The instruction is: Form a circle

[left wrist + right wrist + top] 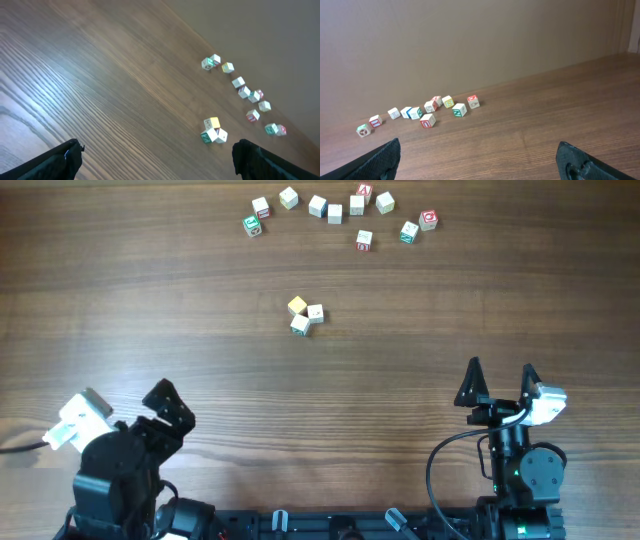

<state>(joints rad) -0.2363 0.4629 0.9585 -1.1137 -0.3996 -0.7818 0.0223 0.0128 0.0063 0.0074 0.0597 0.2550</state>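
Progress low: circle [306,313] is three touching cubes; spare cubes [335,212] scattered beyond it; left gripper [156,150] and right gripper [500,370] wide, empty.

The overhead camera looks straight down on the table [150,300] from well above. The left end effector [172,405] sits at the lower left of its frame and the right end effector [500,370] at the lower right.

The left wrist camera sits high and rolled, looking obliquely across the table past its end effector [157,147] towards the far edge at the upper right. With the overhead view it shares the unfinished circle [305,313] [212,130] and the loose cubes [335,210] [245,92].

The right wrist camera looks almost level over its end effector [479,145] at the wall [480,40]. It sees the loose cubes [420,114] at middle left.
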